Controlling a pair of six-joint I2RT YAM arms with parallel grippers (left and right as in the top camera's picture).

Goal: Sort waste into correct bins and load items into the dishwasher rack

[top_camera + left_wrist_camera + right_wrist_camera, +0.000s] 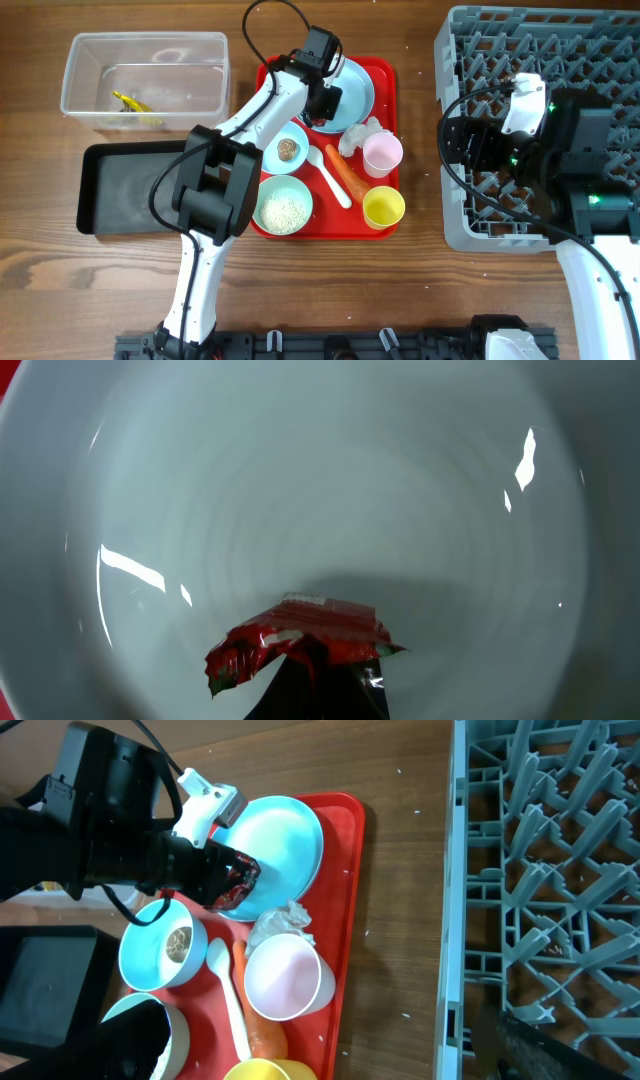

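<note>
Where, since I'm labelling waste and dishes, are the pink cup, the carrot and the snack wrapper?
pink cup (382, 153), overhead view, its inside bottom.
carrot (348, 173), overhead view, middle of its length.
snack wrapper (295, 637), left wrist view, its crumpled red face.

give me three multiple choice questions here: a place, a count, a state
1. Where is the rice? A) clear tub B) pale blue bowl on the red tray C) dishwasher rack
2. Cups on the red tray? A) one B) two C) four
3. The left gripper is A) over the black tray B) holding the spoon C) shut on the snack wrapper
B: grains fill that bowl. B: one pink cup, one yellow cup. C: red wrapper pinched in it.
</note>
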